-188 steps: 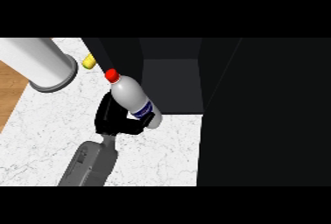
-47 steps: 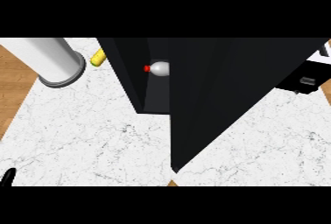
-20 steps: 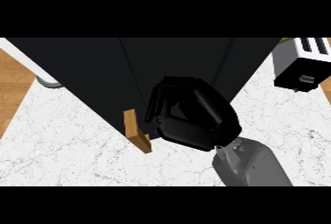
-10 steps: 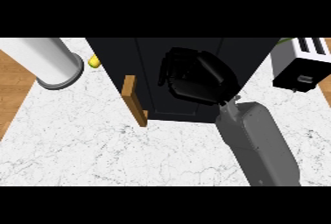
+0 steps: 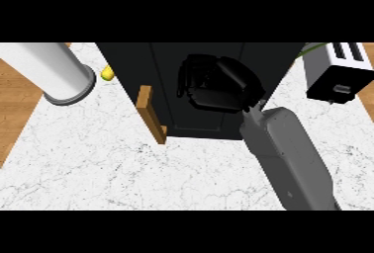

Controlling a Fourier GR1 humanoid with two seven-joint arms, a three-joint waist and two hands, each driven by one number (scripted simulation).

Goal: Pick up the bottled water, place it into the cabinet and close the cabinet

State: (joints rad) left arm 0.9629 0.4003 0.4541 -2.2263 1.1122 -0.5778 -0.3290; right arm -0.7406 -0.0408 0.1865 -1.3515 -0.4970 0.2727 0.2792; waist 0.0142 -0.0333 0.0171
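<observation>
I can't see the bottled water anywhere; the black cabinet [image 5: 194, 89] at twelve o'clock shows only dark panels. My right hand [image 5: 219, 86] lies against the cabinet's front, fingers spread flat and holding nothing, its grey forearm [image 5: 288, 158] running down to five o'clock. A wooden door handle [image 5: 151, 113] juts out at the cabinet's lower left corner. At ten o'clock stands a white cylinder [image 5: 51, 71], with something yellow [image 5: 107, 74] just beside it. At two o'clock sits a toaster [image 5: 337, 71] on the marble counter [image 5: 95, 168].
</observation>
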